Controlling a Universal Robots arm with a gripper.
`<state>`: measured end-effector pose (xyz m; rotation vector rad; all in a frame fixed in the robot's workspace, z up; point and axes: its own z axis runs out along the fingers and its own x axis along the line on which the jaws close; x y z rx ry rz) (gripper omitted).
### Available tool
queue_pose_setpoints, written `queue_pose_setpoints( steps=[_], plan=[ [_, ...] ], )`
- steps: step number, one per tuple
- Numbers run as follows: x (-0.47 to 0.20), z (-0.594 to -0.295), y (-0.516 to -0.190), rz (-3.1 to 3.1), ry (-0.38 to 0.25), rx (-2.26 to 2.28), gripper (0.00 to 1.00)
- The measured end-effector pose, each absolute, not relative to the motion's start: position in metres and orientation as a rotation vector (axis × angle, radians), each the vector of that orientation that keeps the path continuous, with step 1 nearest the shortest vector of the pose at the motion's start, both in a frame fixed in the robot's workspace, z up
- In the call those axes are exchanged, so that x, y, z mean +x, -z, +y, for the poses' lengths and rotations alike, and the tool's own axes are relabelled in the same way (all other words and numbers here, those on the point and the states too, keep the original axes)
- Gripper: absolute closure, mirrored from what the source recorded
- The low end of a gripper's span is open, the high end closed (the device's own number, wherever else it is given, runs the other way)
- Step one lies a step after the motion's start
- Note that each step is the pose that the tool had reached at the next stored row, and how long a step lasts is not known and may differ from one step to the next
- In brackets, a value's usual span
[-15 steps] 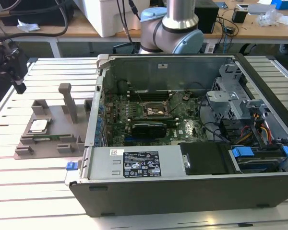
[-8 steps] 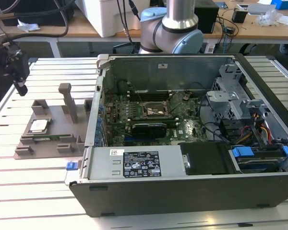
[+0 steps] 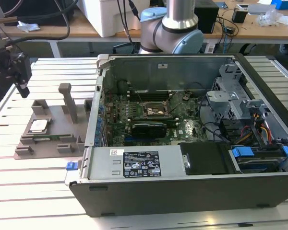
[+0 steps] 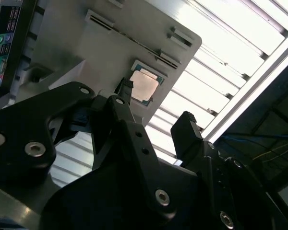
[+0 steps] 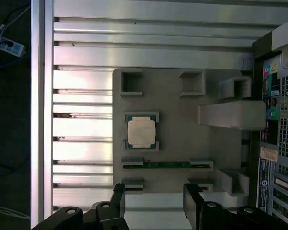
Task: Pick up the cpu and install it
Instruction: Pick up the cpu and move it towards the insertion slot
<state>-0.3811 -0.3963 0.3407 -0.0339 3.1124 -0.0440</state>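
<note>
Tray (image 5: 182, 143): cpu (image 5: 141, 132) (untouched) below end effector (image 5: 155, 189)

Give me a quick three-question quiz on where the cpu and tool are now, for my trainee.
1. In the exterior view, on which side of the computer case does the grey tray holding the cpu lie?
2. True or false: the cpu sits inside the computer case.
3. The tool is: A open, holding nothing; B shut on the cpu; C shut, holding nothing.
Key: 1 the exterior view's left; 2 false; 3 A.
</note>
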Motion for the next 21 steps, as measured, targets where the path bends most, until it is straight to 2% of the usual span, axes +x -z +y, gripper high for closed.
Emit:
queue_pose_setpoints(
  steps=[21],
  plan=[
    [-0.379,-0.396,-0.321,3.112,0.044,-0.034,0.40]
  ],
)
